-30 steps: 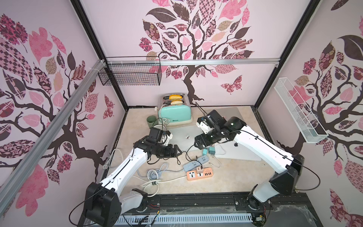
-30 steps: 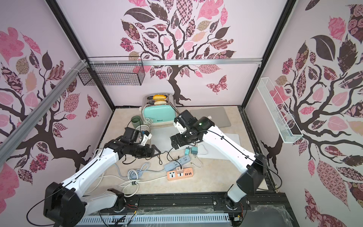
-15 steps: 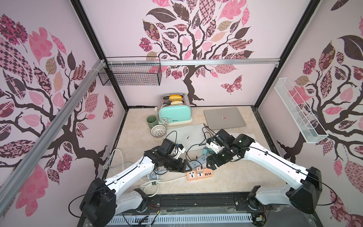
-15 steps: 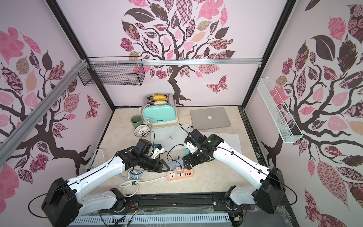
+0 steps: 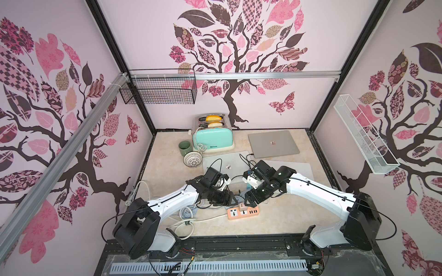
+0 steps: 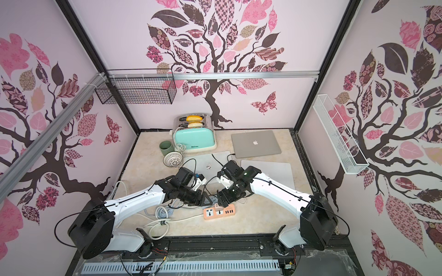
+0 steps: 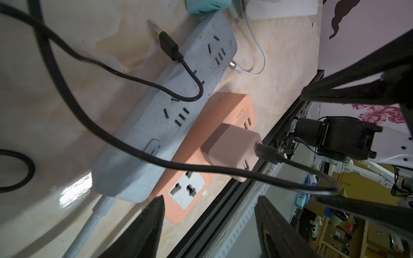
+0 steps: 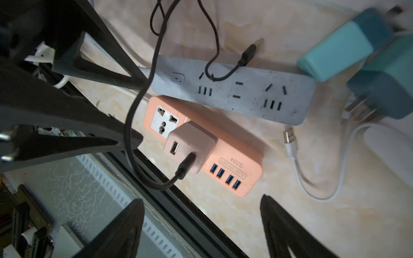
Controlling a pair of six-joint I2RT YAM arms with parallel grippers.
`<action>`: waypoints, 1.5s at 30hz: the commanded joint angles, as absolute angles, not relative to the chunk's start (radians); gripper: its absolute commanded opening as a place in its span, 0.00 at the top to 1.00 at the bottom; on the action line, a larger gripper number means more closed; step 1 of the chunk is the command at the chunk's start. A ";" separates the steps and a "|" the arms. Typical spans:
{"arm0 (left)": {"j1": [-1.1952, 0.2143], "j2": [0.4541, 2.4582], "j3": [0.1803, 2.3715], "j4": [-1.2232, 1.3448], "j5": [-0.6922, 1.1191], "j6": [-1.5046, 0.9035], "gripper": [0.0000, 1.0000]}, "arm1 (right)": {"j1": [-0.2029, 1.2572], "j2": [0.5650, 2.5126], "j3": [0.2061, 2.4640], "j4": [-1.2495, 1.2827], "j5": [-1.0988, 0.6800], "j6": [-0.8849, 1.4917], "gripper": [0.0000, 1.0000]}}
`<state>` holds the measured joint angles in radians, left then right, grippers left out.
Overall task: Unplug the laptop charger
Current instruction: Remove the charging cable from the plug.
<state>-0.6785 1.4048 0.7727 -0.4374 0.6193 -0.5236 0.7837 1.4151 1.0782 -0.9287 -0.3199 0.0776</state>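
The left gripper [image 7: 210, 200] and right gripper [image 8: 202, 199], farther back a second ago, now crowd low over the strips, both released and empty. They mostly hide the grey power strip [image 7: 156, 125] in both top views. Only the wrist views clearly show the pink charger [image 7: 230, 149] seated in the orange power strip [image 7: 225, 105], black cable [image 7: 268, 154] attached.

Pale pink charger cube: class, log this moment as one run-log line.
pale pink plastic charger cube: plugged into orange plastic power strip | black cable: attached | left jaws: open | right jaws: open
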 commanded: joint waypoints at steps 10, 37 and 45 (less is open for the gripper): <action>-0.718 1.462 0.809 -0.390 0.626 -0.520 0.35 | 0.821 1.449 1.089 -0.851 -0.315 0.091 0.34; -0.737 1.565 0.818 -0.383 0.562 -0.546 0.38 | 0.856 1.396 1.038 -0.783 -0.298 0.169 0.80; -0.750 1.556 0.788 -0.379 0.558 -0.556 0.39 | 0.870 1.440 1.048 -0.788 -0.264 0.186 0.65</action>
<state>-0.7349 1.5429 0.8196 -0.3557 0.5976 -0.5545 0.8612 1.4185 1.0313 -0.7933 -0.2916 0.1772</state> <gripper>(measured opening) 0.613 0.343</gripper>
